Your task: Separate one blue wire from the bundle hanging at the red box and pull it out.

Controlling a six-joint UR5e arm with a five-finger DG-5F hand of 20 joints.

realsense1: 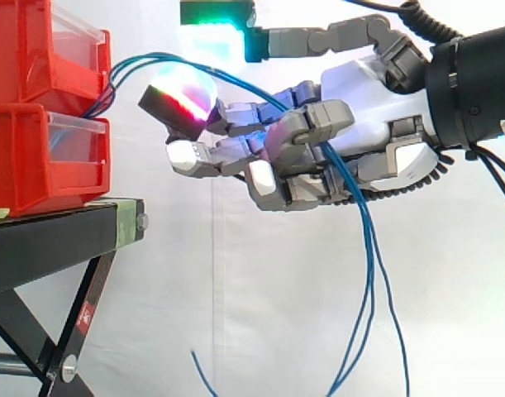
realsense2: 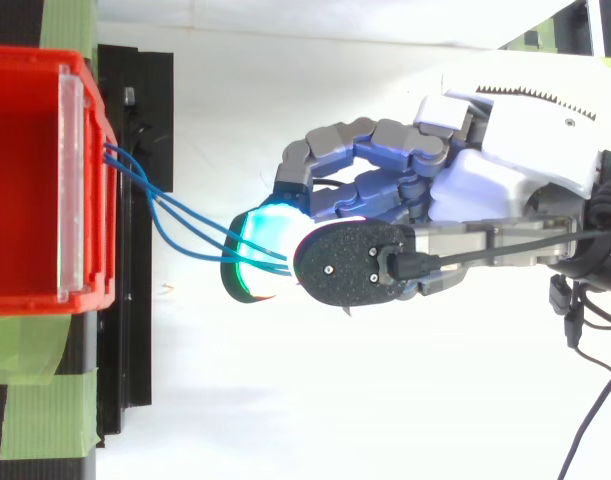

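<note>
Hand (realsense1: 364,91) curls fingers (realsense1: 314,124) round several blue wires (realsense1: 368,240) near the red box (realsense1: 29,165); next probably isolating one, pulling clear.

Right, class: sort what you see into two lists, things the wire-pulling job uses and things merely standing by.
Job: thin blue wires; stacked red plastic bins they hang from; robot hand, curled round the wires.
Standing by: black metal stand; green tape strips; white curtain.
</note>
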